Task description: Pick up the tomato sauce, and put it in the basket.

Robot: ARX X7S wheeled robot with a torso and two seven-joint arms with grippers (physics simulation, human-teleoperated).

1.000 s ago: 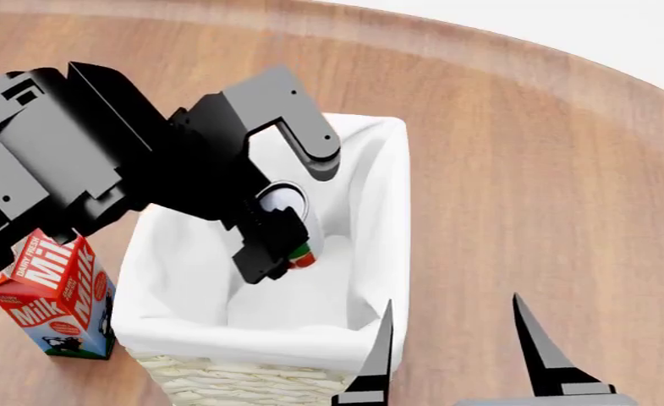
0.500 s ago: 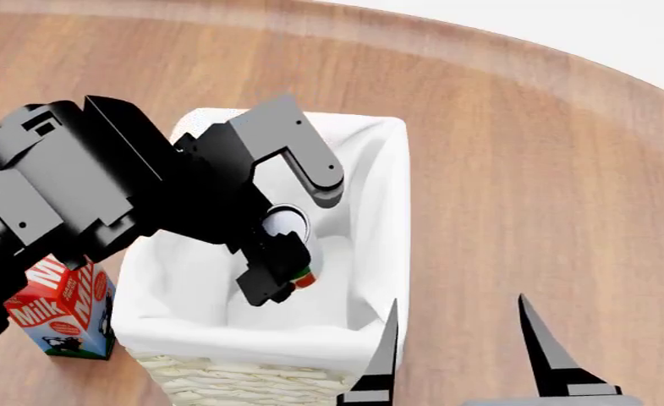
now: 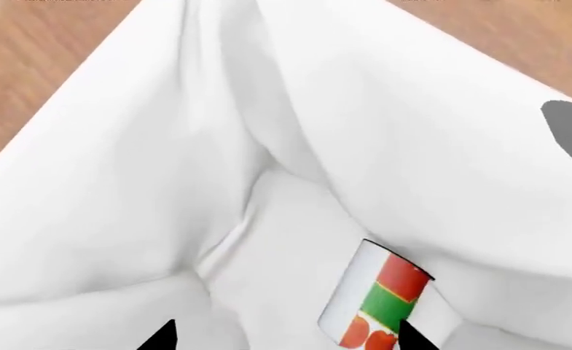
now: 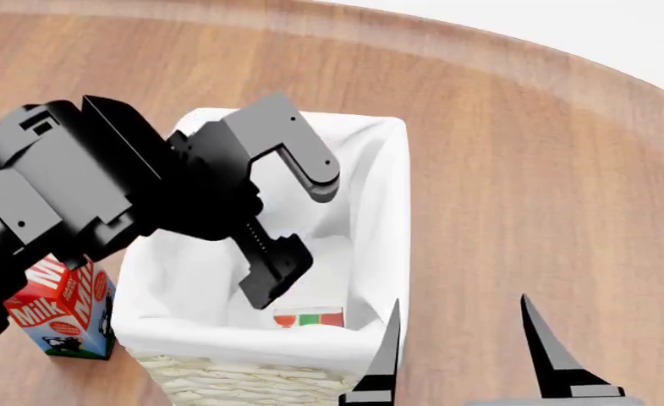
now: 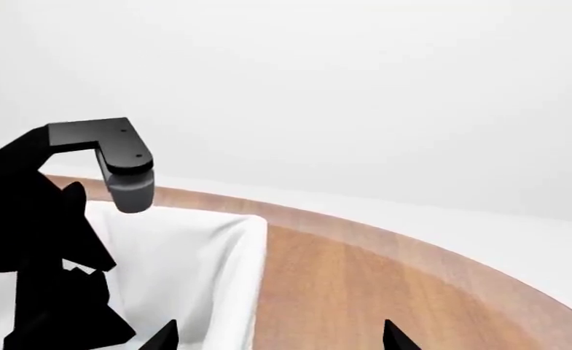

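The worktop is a round wooden surface; its curved far edge runs across the top of the head view.

The basket stands on the worktop toward its near edge, upright, with the white cloth lining folded over the rim and cream wicker showing at its near wall.

The left arm reaches over the basket opening from the left side. The left claw hangs inside the opening, above the lining floor, spread and holding nothing; in the left wrist view only its two dark fingertips show, set apart.

The milk carton stands upright on the worktop just beside the basket's left wall, partly hidden by the left arm.

The right claw sits at the near edge of the worktop, to the right of the basket, spread and empty, touching nothing.

The tomato sauce lies on its side on the lining floor at the basket's near end, apart from the left claw. In the left wrist view its red, green and white label is visible.
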